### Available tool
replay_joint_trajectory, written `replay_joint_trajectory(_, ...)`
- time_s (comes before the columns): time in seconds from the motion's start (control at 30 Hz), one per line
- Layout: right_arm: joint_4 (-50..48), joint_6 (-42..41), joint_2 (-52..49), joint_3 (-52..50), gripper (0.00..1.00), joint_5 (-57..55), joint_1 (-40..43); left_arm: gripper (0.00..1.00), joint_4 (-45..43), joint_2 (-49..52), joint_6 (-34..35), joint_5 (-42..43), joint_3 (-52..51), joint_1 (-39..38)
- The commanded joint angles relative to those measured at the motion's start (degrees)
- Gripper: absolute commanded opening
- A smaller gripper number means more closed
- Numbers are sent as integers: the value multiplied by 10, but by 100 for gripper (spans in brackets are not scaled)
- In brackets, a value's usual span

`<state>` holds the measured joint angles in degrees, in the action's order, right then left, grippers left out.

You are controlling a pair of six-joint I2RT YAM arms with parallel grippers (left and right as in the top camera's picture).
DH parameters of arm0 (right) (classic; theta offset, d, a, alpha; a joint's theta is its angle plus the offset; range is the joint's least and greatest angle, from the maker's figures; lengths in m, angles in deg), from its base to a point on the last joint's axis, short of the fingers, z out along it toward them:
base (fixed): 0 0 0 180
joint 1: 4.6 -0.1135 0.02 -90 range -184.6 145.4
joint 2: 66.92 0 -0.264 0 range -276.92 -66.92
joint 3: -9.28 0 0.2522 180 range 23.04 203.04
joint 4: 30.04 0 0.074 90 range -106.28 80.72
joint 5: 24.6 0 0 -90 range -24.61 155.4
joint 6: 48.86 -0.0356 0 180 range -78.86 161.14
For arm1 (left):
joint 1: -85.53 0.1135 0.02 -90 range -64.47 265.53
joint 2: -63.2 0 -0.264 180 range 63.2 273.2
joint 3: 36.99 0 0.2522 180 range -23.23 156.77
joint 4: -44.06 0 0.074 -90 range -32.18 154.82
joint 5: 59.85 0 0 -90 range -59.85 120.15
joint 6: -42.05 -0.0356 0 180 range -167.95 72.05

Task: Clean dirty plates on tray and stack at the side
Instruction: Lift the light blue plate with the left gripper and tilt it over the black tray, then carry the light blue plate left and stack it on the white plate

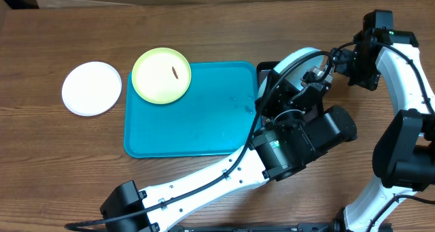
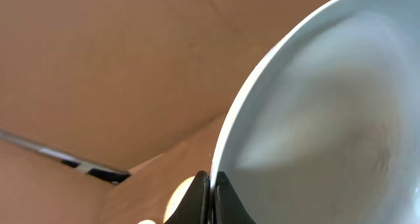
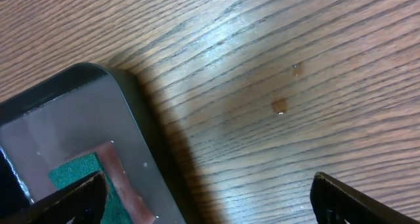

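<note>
My left gripper (image 2: 211,198) is shut on the rim of a light blue plate (image 2: 328,119) and holds it tilted on edge. From above, this plate (image 1: 298,58) stands just past the right end of the turquoise tray (image 1: 194,116), with the left gripper (image 1: 273,79) at its lower rim. A pale yellow plate (image 1: 161,75) with a brown smear lies on the tray's far left corner. On the table to the left of the tray lies a white plate (image 1: 91,88). The right gripper (image 1: 338,57) hangs open and empty beside the held plate, and the right wrist view shows the same gripper (image 3: 209,192) mostly over wood.
A glossy black tray (image 3: 65,119) with a green sponge (image 3: 79,173) in it lies under the right gripper's left finger. Seen from above, the black tray (image 1: 266,68) peeks out behind the left arm. Small water drops (image 3: 280,106) dot the wood.
</note>
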<state>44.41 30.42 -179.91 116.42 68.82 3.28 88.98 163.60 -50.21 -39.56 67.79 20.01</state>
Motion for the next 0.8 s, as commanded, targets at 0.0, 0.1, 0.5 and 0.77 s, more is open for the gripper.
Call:
replay_joint_trajectory(0.0, -2, -4, 9, 6, 100, -4, 2, 4, 24, -4, 85, 102, 4, 12)
replay_joint_trajectory(0.1, -2, -4, 9, 6, 100, -4, 2, 4, 61, -4, 175, 193, -10, 33)
replay_joint_trajectory(0.5, -2, -4, 9, 6, 100, -4, 2, 4, 51, -3, 359, 683, -130, 263)
replay_joint_trajectory(0.77, -2, -4, 9, 6, 100, -4, 2, 4, 49, -3, 357, 984, -128, 531)
